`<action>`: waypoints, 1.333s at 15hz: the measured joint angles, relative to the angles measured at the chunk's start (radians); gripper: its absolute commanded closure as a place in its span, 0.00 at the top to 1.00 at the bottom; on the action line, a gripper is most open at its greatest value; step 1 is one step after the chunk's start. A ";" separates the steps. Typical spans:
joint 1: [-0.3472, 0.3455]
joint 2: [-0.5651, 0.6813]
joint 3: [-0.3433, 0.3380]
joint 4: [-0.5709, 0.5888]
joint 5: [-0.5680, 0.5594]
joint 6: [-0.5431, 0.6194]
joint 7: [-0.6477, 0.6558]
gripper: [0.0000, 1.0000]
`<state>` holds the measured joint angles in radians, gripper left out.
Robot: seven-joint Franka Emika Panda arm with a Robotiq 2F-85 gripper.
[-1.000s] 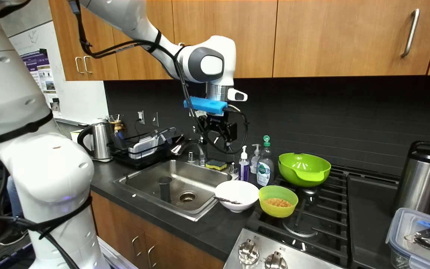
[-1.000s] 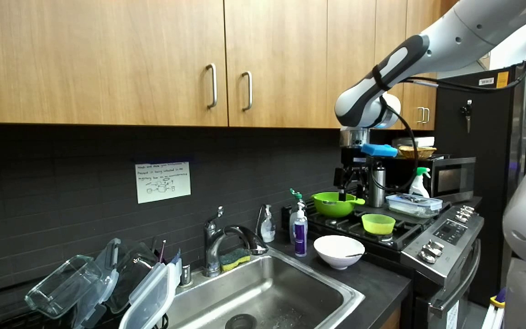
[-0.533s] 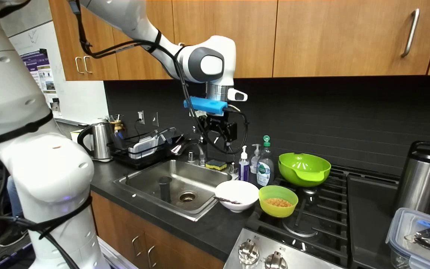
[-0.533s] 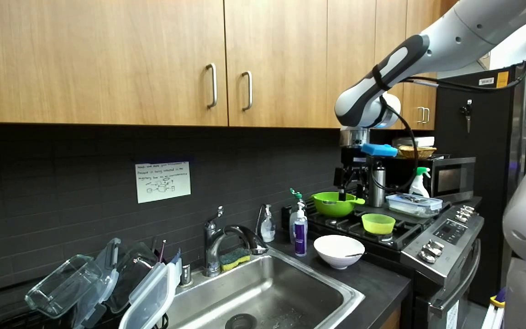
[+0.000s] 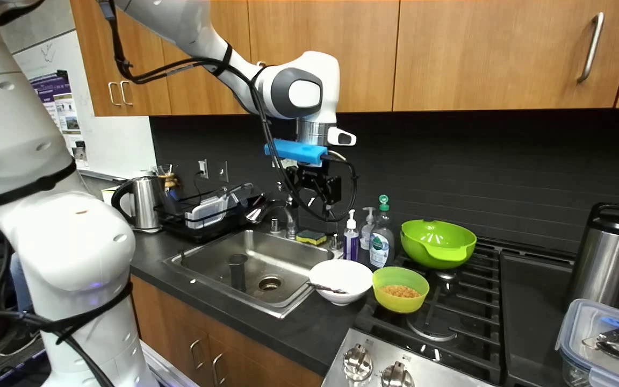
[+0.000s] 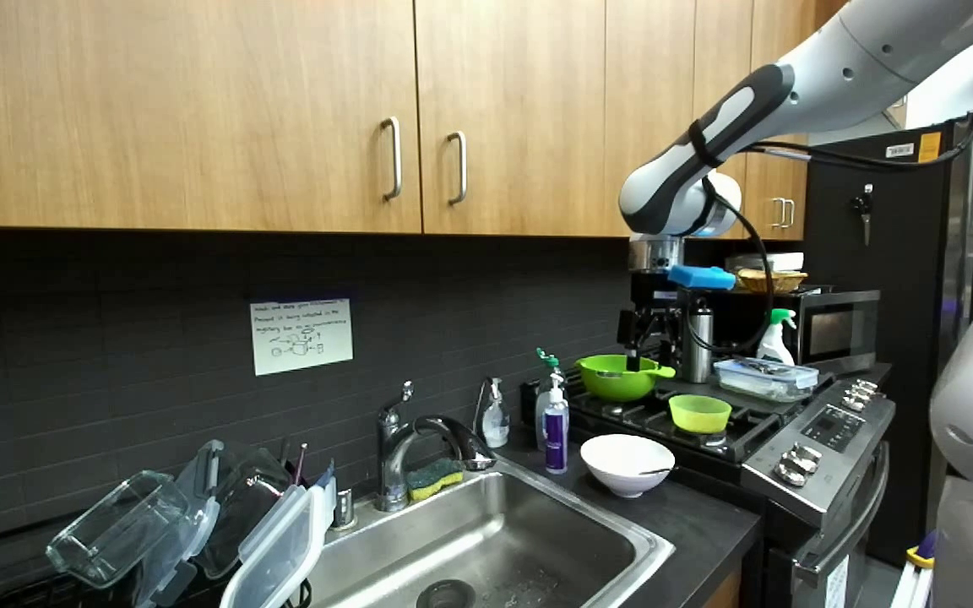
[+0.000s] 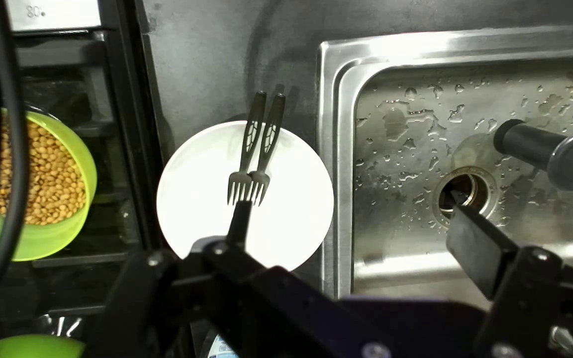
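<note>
My gripper (image 7: 352, 211) stands open in the wrist view, its fingers wide apart with nothing between them. One fingertip shows over the white bowl (image 7: 291, 219), the other over the sink drain (image 7: 467, 194). Two grey forks (image 7: 254, 149) lie side by side in that bowl, handles sticking out past its rim. In an exterior view the gripper (image 5: 323, 201) hangs well above the counter, beside the faucet and soap bottles. The white bowl (image 5: 340, 277) sits between sink and stove. Near it, a yellow-green bowl (image 5: 402, 293) holds lentil-like grains.
A larger green bowl (image 5: 438, 244) stands on the stove grates. Soap bottles (image 5: 379, 242) line the back wall. The sink (image 5: 250, 269) holds a dark cylindrical stopper (image 7: 545, 149). A lidded container (image 5: 605, 344) and a steel flask (image 5: 607, 258) stand farther along. Wooden cabinets (image 6: 503, 110) hang overhead.
</note>
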<state>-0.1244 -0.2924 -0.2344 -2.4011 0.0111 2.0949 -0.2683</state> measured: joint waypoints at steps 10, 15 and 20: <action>0.000 0.000 0.000 0.000 0.000 0.000 0.000 1.00; 0.000 0.003 0.000 -0.012 -0.001 0.003 0.000 1.00; 0.000 0.025 0.000 -0.038 -0.001 0.036 0.000 1.00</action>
<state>-0.1244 -0.2674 -0.2339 -2.4390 0.0105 2.1305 -0.2683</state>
